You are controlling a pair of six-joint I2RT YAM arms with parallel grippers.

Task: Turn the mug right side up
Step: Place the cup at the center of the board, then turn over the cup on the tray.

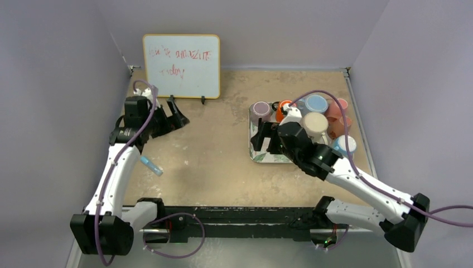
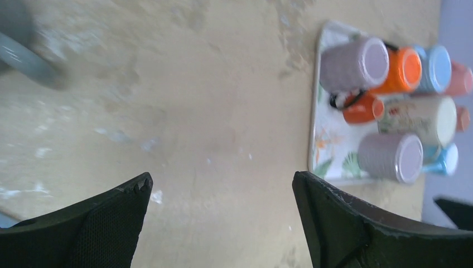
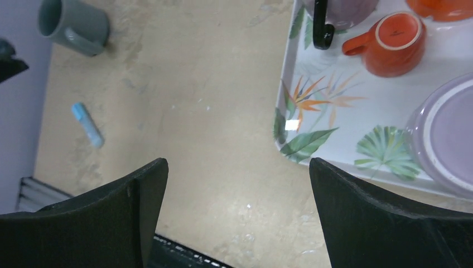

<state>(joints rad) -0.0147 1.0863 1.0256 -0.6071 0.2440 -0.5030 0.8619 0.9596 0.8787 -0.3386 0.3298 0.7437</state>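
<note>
Left pincer [image 2: 222, 177] spread; grey mug [image 3: 73, 26] sharp only from right wrist

End effector [image 2: 221, 178], jaws apart, hangs over table [image 2: 212, 100] near mug-laden tray [image 2: 329, 153].

We see a lab test cell: plain walls [image 1: 56, 84] enclose the worn table [image 1: 212, 162], a whiteboard [image 1: 181, 66] stands beyond the left gripper [image 1: 176, 115].

Overhead view looks down; both wrist views share the tray [image 3: 334, 120]
</note>
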